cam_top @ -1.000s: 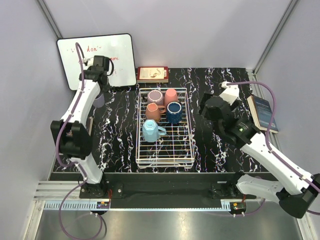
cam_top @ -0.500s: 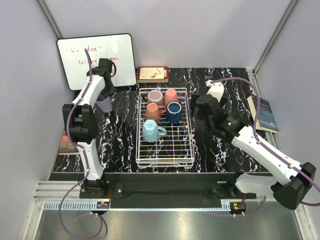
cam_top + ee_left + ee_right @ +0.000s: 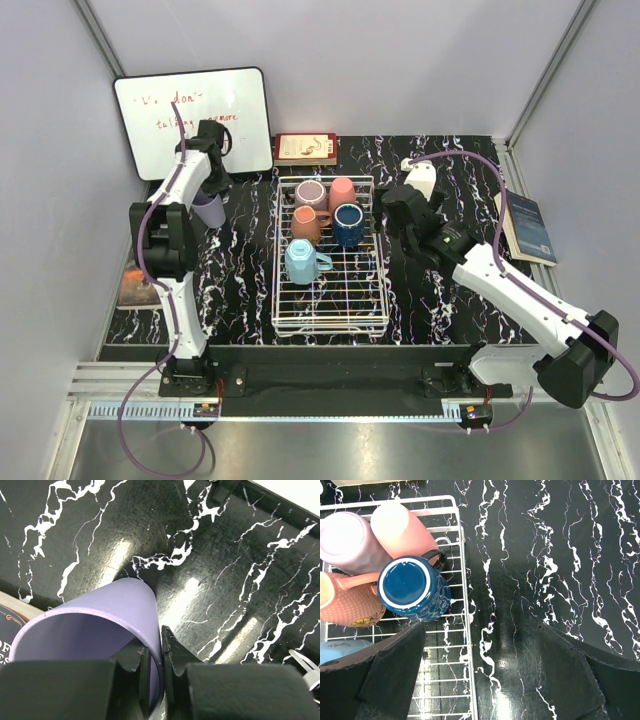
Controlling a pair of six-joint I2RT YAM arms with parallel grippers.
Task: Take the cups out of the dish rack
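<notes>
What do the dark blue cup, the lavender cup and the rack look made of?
The dark blue cup: likely glazed ceramic, glossy with a pale foot ring. The lavender cup: matte, thin-walled, perhaps plastic. The rack: thin wire, white-coated, probably metal.

Glossy marbled table (image 3: pixel 210 580), matt lavender cup (image 3: pixel 110 605), white wire dish rack (image 3: pixel 468 630).

From high at the near side, looking down over all; wrist views close, facing down, right one sharing dish rack (image 3: pixel 468 630) corner at upper left.
</notes>
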